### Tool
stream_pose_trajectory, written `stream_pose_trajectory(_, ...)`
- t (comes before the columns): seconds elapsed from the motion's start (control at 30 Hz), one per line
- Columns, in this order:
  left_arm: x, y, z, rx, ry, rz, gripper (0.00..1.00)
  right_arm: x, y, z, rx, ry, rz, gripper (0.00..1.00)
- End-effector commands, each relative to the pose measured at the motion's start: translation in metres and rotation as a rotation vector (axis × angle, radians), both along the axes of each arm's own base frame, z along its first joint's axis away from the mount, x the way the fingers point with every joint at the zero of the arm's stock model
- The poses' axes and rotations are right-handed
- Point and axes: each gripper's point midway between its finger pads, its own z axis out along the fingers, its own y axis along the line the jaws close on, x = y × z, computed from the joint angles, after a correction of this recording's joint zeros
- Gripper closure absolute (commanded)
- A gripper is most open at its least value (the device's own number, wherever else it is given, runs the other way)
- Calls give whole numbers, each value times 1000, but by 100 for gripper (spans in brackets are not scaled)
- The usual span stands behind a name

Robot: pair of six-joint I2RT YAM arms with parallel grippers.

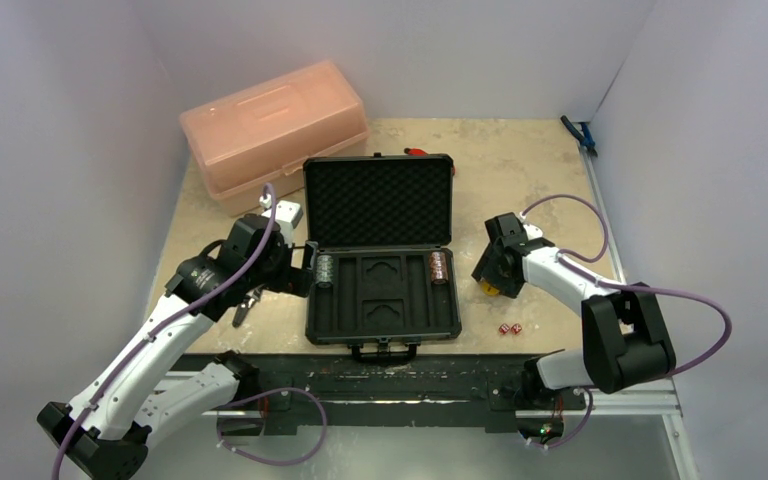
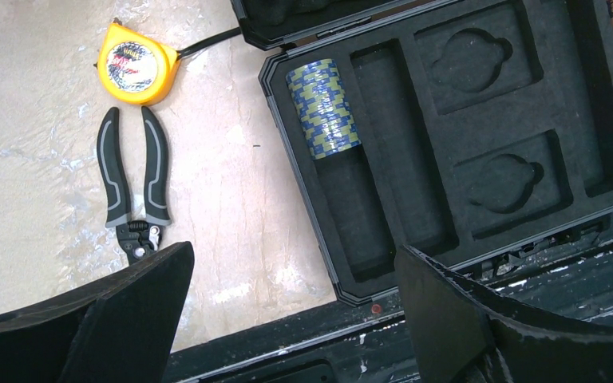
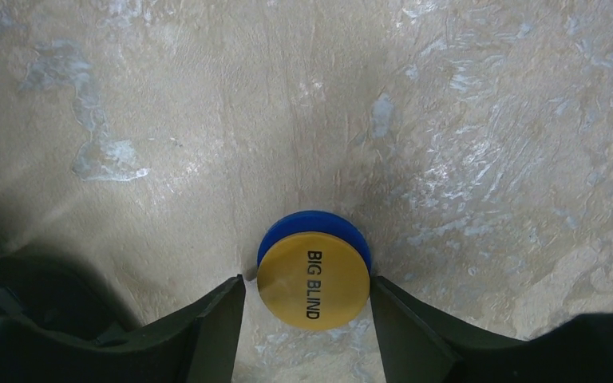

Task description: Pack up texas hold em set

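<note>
Logged right pincer (image 3: 306, 281) closing, set low over the surface (image 3: 168, 96) to the right of the case (image 1: 385, 336). It straddles a yellow disc (image 3: 313, 283) marked BIG BLIND, itself stacked on a blue disc (image 3: 313, 221). Noted one finger (image 3: 403, 327) against the yellow rim and a sliver of surface showing at the other. Not clenched, by the look of it.

Logged left pincer (image 2: 294, 249) released, spread wide, holding nothing, hovering at the case's left front corner.

Found the case open, with foam lid (image 1: 378, 205) standing up at its back and handle (image 1: 384, 351) at its front. Counted two stacks in the tray: blue-and-yellow chip stack (image 2: 323, 109) at the hinge end of the leftmost slot, brown-red chip stack (image 1: 438, 267) at the hinge end of the rightmost. Saw both rounded middle recesses bare. Spotted red dice (image 1: 509, 328) loose to the right of the case, off its front corner.

Not of the set: pink box (image 1: 275, 130) behind the case to its left, plus tape measure (image 2: 136, 65) and pliers (image 2: 134, 179) just left of the case.

Judged step in hand: pickup of the disc pair. Packing partway, with discs, dice and lid closing left.

Next move, as judged: clench low enough to catch both rims, or else expect to lift the yellow alone. Raise straight, carry leftward over the case wall, set down in a rounded recess.
</note>
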Motion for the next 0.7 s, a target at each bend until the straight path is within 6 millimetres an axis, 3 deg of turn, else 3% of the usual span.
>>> stream_pose_trajectory(0.0, 5, 2, 1, 12, -18, 2, 3, -3, 6, 4, 26, -2, 27, 40)
stream_pose_trajectory(0.3, 5, 3, 1, 11, -17, 3, 3, -5, 6, 12, 23, -16, 36, 61)
stream_pose_trajectory(0.57, 5, 3, 0, 11, -15, 2, 3, -4, 5, 23, 24, -43, 42, 64)
stream_pose_trajectory(0.67, 5, 3, 0, 12, -15, 2, 3, -2, 8, 22, 35, -46, 55, 57)
